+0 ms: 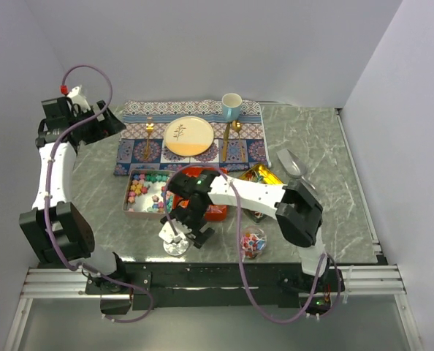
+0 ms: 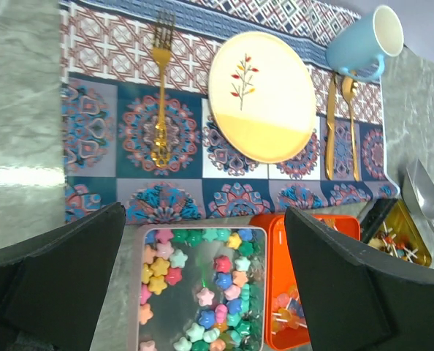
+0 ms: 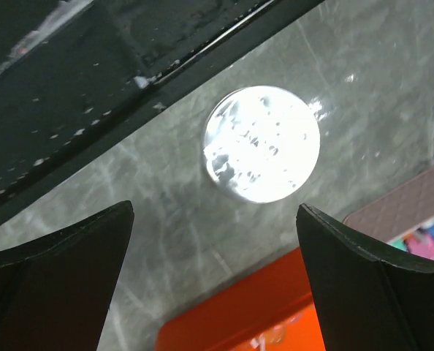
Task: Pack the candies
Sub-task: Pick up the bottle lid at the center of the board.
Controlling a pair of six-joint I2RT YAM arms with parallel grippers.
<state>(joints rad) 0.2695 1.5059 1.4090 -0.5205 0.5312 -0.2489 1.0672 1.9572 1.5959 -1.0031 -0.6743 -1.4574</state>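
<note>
Pastel star-shaped candies (image 2: 231,292) lie in a pink tin (image 1: 131,203), also in the left wrist view (image 2: 133,292). Red-orange wrapped candies (image 2: 290,307) lie in an orange tin (image 1: 215,212). Twist-wrapped candies (image 1: 252,243) fill a small glass bowl at the front. More sweets (image 2: 392,241) lie in a yellow tin (image 1: 264,178). My left gripper (image 1: 104,121) is open and empty, high above the mat, its view (image 2: 204,212) looking down on the tins. My right gripper (image 1: 174,232) is open and empty, low over a round silver lid (image 3: 261,144) beside the orange tin (image 3: 231,325).
A patterned placemat (image 1: 133,150) at the back holds a plate (image 1: 188,136), a gold fork (image 1: 149,135), a gold spoon (image 1: 235,131) and a blue cup (image 1: 231,107). A metal scoop (image 1: 294,162) lies right of the yellow tin. The table's black front rail (image 3: 71,88) is close to the glass bowl.
</note>
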